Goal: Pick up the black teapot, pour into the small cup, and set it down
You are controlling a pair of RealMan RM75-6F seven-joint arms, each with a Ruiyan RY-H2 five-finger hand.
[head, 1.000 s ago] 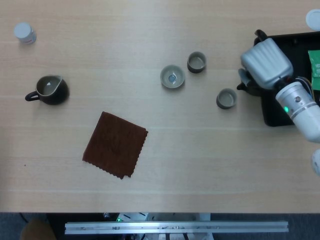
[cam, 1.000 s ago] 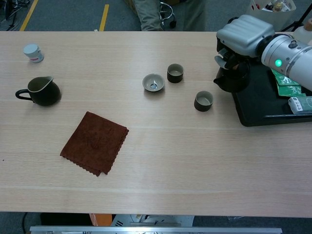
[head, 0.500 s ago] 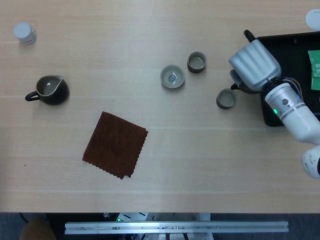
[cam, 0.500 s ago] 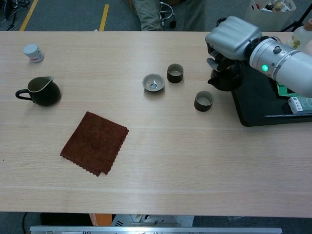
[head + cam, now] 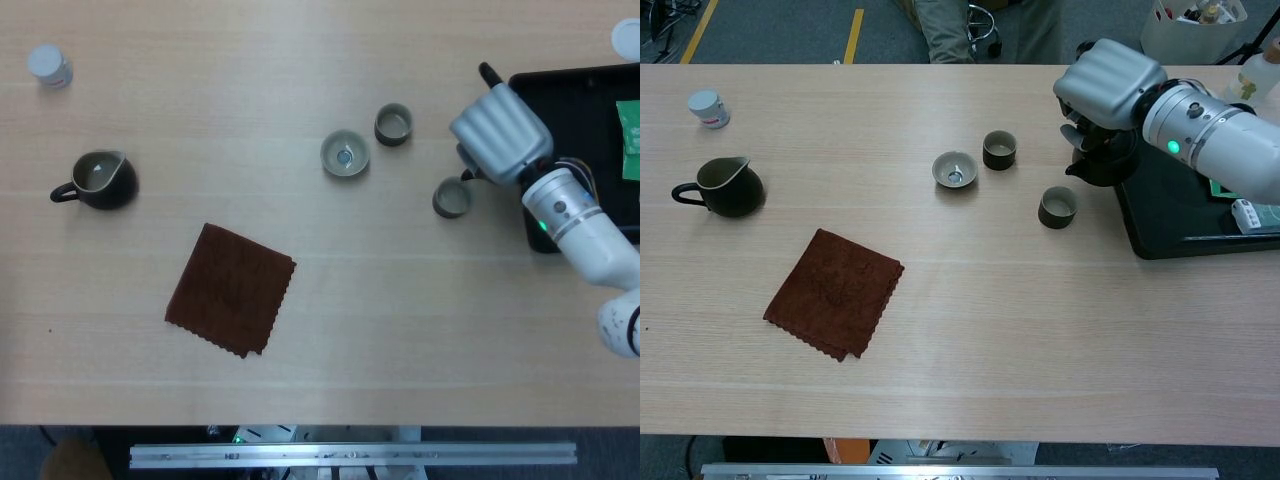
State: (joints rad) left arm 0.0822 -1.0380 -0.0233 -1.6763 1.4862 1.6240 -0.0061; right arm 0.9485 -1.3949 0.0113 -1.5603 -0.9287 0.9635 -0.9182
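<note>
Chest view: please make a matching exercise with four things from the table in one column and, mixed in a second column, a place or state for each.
Things:
1. teapot
2. brown cloth
3. dark pitcher
4. white jar

Places or states:
A. far left corner of the table
B. held by the right hand
C. lying flat near the front
D. standing at the left, handle pointing left

Pairs: 1-B, 2-C, 3-D, 4-A

Black teapot [image 5: 1102, 160] (mostly hidden), silver-grey hand [image 5: 1108, 85], rust-brown cloth [image 5: 834, 292], seemingly olive cups [image 5: 1057, 207].
</note>
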